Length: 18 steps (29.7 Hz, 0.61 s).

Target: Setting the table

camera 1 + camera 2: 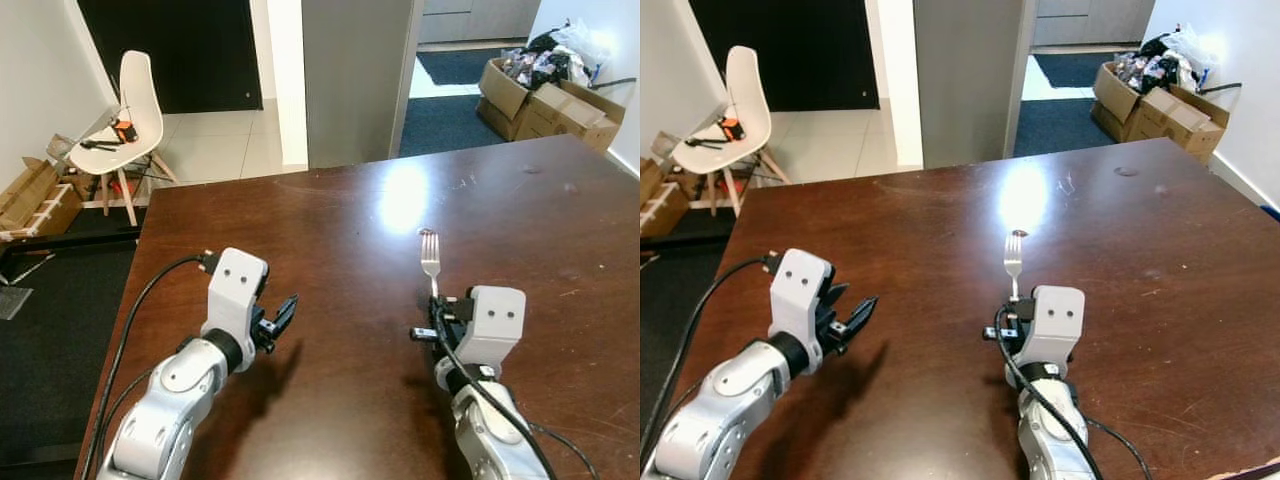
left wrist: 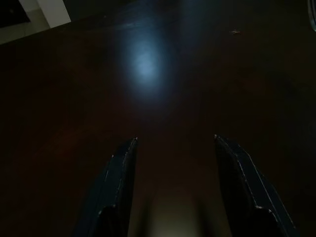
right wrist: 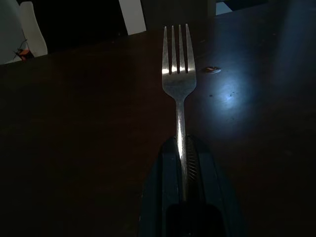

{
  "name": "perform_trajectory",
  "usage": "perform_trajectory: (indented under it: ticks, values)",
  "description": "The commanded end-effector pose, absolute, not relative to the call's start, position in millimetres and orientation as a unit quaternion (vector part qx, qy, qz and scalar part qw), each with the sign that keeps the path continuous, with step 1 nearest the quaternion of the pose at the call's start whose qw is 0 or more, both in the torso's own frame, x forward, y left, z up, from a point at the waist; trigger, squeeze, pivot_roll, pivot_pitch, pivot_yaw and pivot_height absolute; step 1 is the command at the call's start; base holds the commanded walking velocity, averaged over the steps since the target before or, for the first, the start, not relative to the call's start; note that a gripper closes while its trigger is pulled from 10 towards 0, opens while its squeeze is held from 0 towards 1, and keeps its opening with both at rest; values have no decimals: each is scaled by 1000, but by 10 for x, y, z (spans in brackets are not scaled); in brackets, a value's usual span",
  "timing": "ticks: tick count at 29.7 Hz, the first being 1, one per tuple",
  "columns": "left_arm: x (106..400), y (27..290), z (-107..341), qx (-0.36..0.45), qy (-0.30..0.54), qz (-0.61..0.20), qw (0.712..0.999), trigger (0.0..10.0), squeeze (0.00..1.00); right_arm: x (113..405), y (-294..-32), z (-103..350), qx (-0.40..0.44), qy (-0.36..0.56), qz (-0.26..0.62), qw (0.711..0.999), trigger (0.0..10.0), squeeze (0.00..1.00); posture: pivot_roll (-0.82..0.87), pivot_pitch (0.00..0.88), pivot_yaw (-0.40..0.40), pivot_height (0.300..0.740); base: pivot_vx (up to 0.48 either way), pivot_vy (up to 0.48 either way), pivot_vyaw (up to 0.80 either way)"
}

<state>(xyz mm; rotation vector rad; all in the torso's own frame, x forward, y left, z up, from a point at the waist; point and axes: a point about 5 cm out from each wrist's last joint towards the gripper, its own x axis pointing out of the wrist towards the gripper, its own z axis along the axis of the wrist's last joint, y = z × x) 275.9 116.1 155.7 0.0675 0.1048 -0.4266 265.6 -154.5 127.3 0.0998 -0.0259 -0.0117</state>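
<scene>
A silver fork points away from me over the dark brown table, tines forward. My right gripper is shut on the fork's handle; in the right wrist view the handle runs between the two closed fingers. My left gripper hovers low over the table's left part, open, with nothing between its fingers.
A white chair stands on the tiled floor beyond the table's left corner. Cardboard boxes with clutter sit at the far right. A grey wall panel rises behind the table. The table's left edge is close to my left arm.
</scene>
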Motion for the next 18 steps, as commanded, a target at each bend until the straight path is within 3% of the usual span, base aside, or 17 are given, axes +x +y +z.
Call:
perform_trajectory:
  ticks: [1, 18]
  values:
    - [2741, 1208, 1547, 35, 52, -201, 978, 10000, 0, 2658, -1499, 1235, 52, -7, 0, 999, 10000, 0, -77, 0, 120, 740, -300, 0, 0]
    - [2741, 1202, 1554, 37, 49, -203, 977, 10000, 0, 2667, -1493, 1208, 52, -6, -1, 999, 10000, 0, -76, 0, 125, 740, -306, 0, 0]
